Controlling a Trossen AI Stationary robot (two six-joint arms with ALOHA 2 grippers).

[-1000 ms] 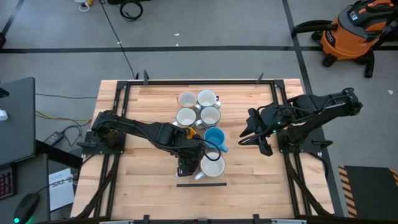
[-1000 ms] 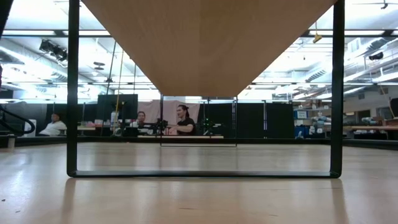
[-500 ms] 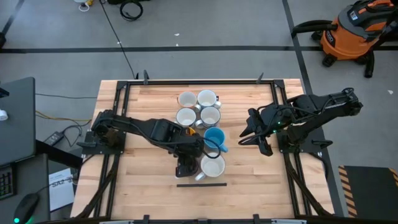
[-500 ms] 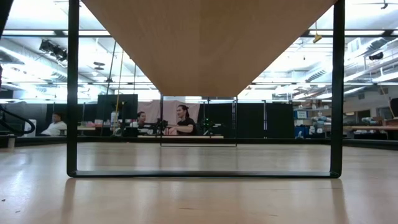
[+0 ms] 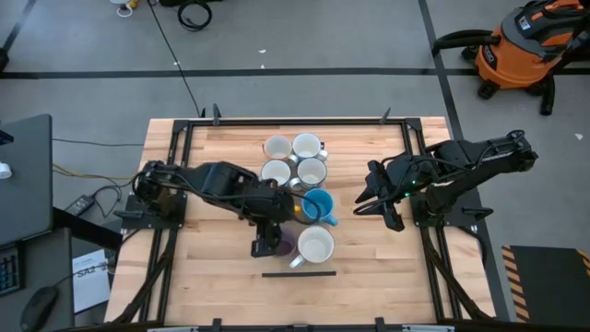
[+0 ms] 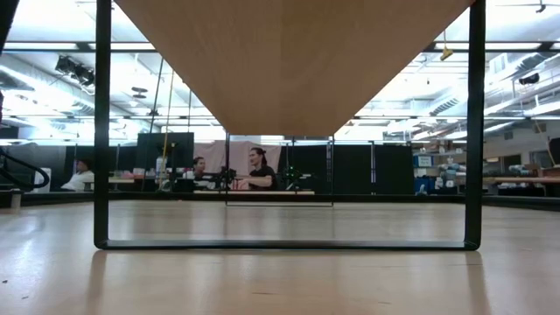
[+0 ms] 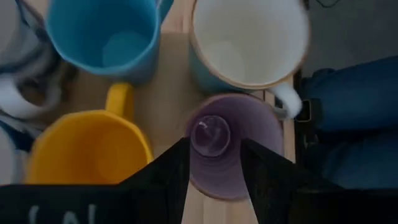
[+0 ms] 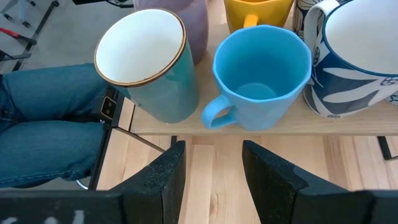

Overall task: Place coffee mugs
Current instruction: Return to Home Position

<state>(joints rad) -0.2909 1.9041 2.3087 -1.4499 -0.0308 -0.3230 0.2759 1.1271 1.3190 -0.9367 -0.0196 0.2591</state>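
My left hand (image 5: 266, 242) hovered released above the purple mug (image 7: 233, 155), set on the shelf (image 8: 360, 124). Placing looked done, leaving a clean lift homeward. My right hand (image 5: 376, 198) waited released, at the counter's (image 5: 369, 267) right.

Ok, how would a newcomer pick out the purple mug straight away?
On the wooden table, find the mug cluster at its middle, where the open left pincer hangs; the right pincer waits at the right side. The purple mug stands at the cluster's end away from the four white mugs, beside a white-lined mug with a gold rim; it is the only purple one.
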